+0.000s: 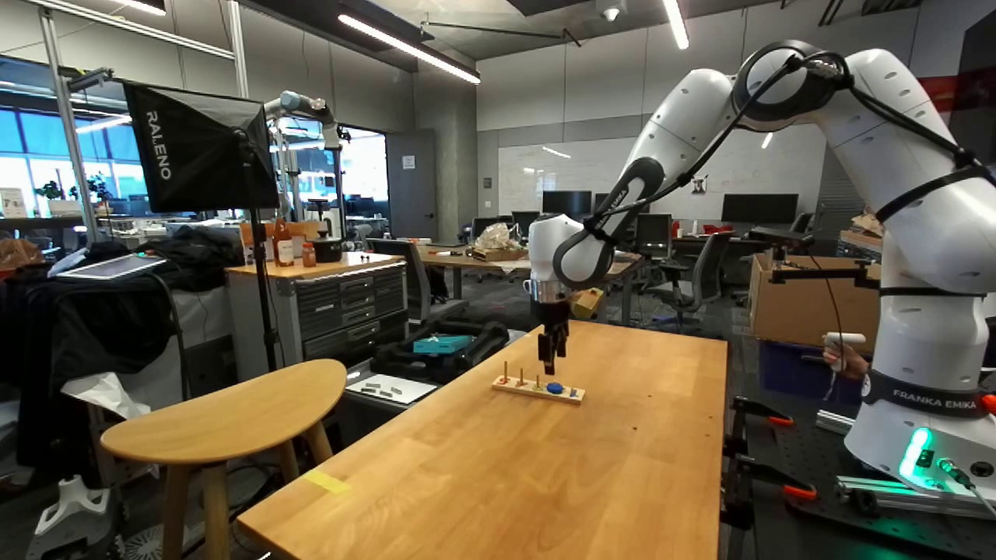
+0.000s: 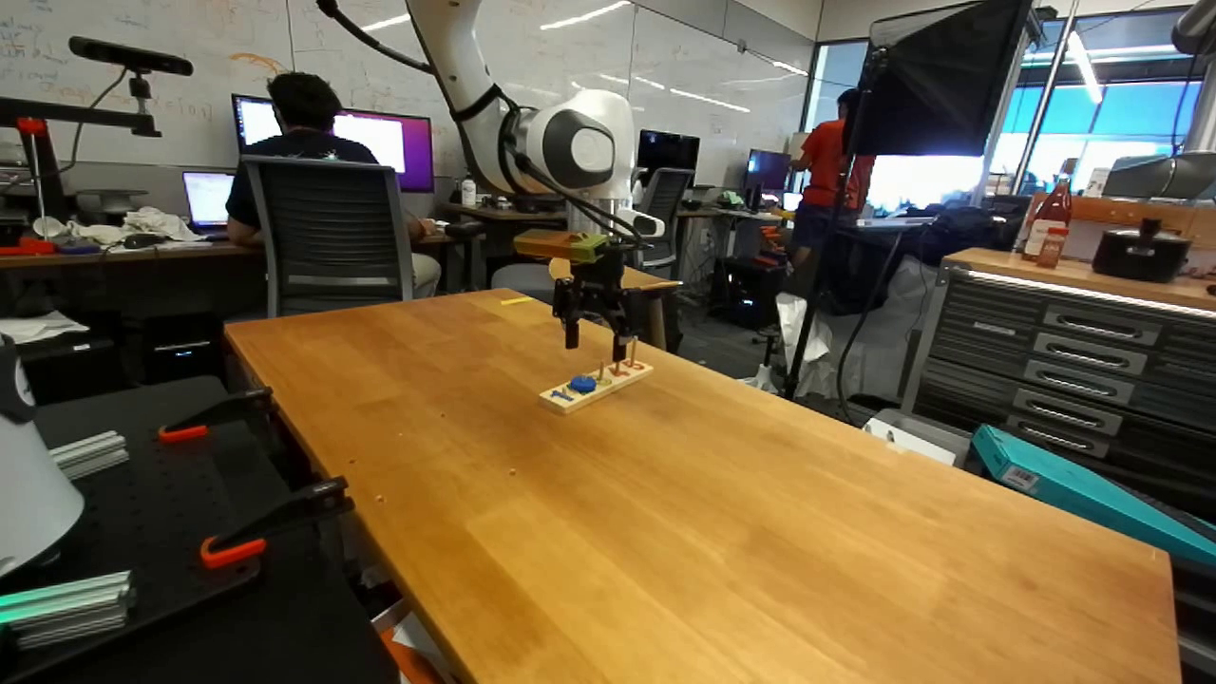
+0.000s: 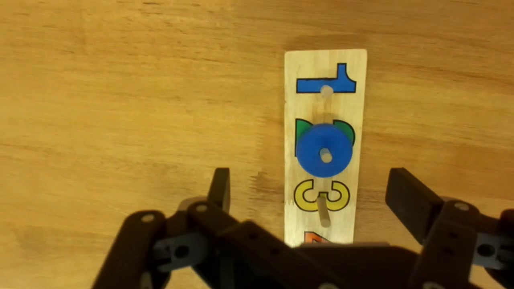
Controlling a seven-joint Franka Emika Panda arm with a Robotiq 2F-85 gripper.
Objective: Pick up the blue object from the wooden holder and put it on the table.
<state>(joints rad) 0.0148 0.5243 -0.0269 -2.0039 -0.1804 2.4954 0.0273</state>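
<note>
Wall [image 1: 521,93], bearing a broad whiteboard [image 1: 580,171], stands well behind the jaws in an exterior view. The table [image 1: 545,490] spreads beneath them, its light-brown top running well past the fingers [image 3: 220,186]. A cabinet [image 2: 1054,332] stands off the table's edge, well apart from the jaws. The arm [image 1: 677,124] rises from its base [image 1: 961,433], bends high at the elbow [image 1: 766,74] and slopes down to the wrist [image 1: 552,245], straight above the jaws. A black softbox [image 1: 202,148], lettered RALENO, stands well away from the jaws. The gripper [image 2: 596,346] points down, its jaws released and spread wide, tips hanging above the table. The holder [image 3: 309,106] lies flat on the table under the jaws; in the wrist view it passes lengthwise between the fingers. The disc [image 3: 309,148], blue and round, sits on the holder, lower than the fingers; in the wrist view it falls between the two, mostly beyond their tips and apart from both. It is threaded around a peg [image 3: 325,155], second from the end marked with a blue 1 [image 3: 309,85], and that peg's top shows through the disc's middle.
</note>
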